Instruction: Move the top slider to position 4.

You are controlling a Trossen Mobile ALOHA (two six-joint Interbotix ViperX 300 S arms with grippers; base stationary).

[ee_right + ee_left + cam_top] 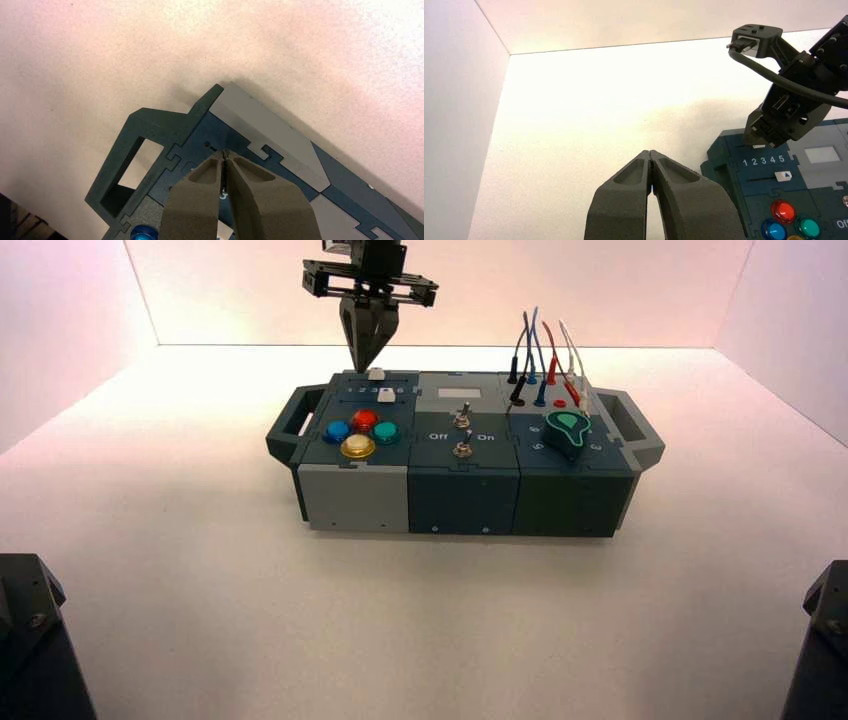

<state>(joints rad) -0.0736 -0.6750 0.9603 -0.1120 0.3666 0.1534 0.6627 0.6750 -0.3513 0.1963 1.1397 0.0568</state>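
Watch the top slider (376, 374) on the dark panel at the box's far left, with the right claw (361, 369) down just beside the knob, on its left. Probably needs a gentle push rightward to reach position 4 (772, 159). Could overshoot toward 5 if pushed too far, or ride over the low knob if held too high. Could also nudge the lower slider (783, 176), a bit nearer on the same panel, if swung too near.

Small, white and blocky, on a thin straight track; partly hidden by the right claw in the left wrist view, so cannot tell the exact setting. Closed tip to tip on the right claw, with no grip on the knob; likely meant for pushing. Farther out, see the left claw (650, 152) idle to the left of the box (463, 502), also closed and empty, above the table (200, 570).
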